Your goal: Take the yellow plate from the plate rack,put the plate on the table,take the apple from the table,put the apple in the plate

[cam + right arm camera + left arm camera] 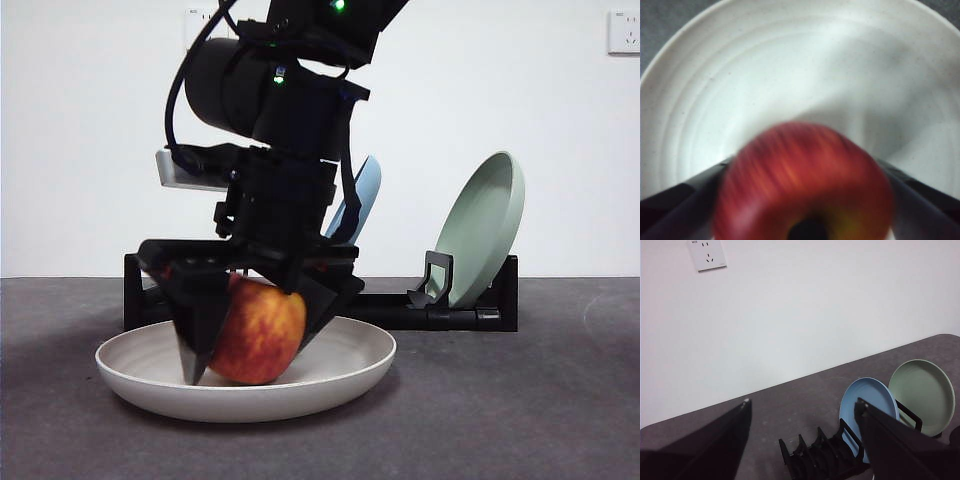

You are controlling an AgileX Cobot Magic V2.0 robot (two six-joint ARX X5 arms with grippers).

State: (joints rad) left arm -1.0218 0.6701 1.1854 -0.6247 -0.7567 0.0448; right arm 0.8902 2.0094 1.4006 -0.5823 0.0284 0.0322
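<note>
The red and yellow apple (258, 335) is between the jaws of my right gripper (250, 355), which is opening to release it. The apple sits low inside the pale cream plate (360, 365), at or just above its floor. The plate lies flat on the dark grey table (550, 400) in front of the black plate rack (400, 310). In the right wrist view the apple (805, 185) is blurred between the jaws of the gripper (805, 170), over the plate (740, 75). My left gripper (802, 401) is open and empty, held high and away from the plate, facing the rack (815, 450).
A blue plate (365, 195) and a sage-green plate (485, 225) stand upright in the rack; both show in the left wrist view, blue (865, 405) and green (922, 395). A white wall stands behind the table.
</note>
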